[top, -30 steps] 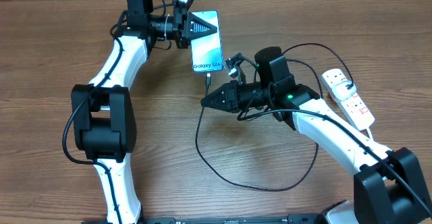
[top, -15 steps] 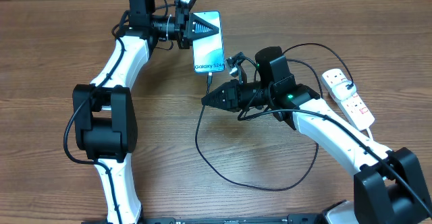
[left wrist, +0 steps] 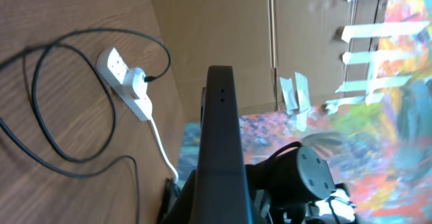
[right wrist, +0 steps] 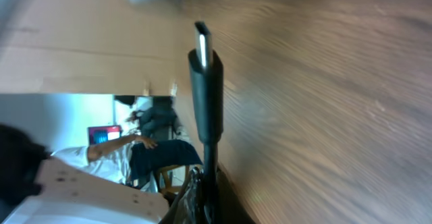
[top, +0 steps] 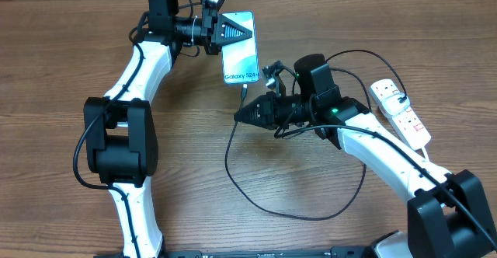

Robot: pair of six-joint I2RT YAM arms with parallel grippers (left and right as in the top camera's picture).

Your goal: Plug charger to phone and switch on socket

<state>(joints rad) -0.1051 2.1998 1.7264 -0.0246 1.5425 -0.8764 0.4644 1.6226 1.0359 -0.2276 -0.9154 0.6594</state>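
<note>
My left gripper (top: 248, 31) is shut on the phone (top: 241, 56), gripping its upper part. The light blue screen faces up, and the left wrist view shows the phone's dark edge (left wrist: 219, 129) between the jaws. My right gripper (top: 238, 117) is shut on the charger close to its end. The connector (right wrist: 206, 82) sticks out past the fingertips with its metal tip bare. From above, the connector (top: 242, 89) sits just below the phone's lower edge, apart from it. The black cable (top: 264, 203) trails in a loose loop over the table. The socket (top: 401, 110) lies at the far right with a plug in it.
The socket (left wrist: 125, 82) lies near a cardboard wall (left wrist: 223, 28) at the table's back edge, and its white cord (left wrist: 158, 140) runs toward the arm. The left arm's black elbow joint (top: 116, 141) stands at mid-left. The right arm's white link (top: 388, 161) crosses the lower right.
The left gripper and the phone have shifted slightly to the right. The right gripper and the connector have edged slightly the same way, and both grips are unchanged.
</note>
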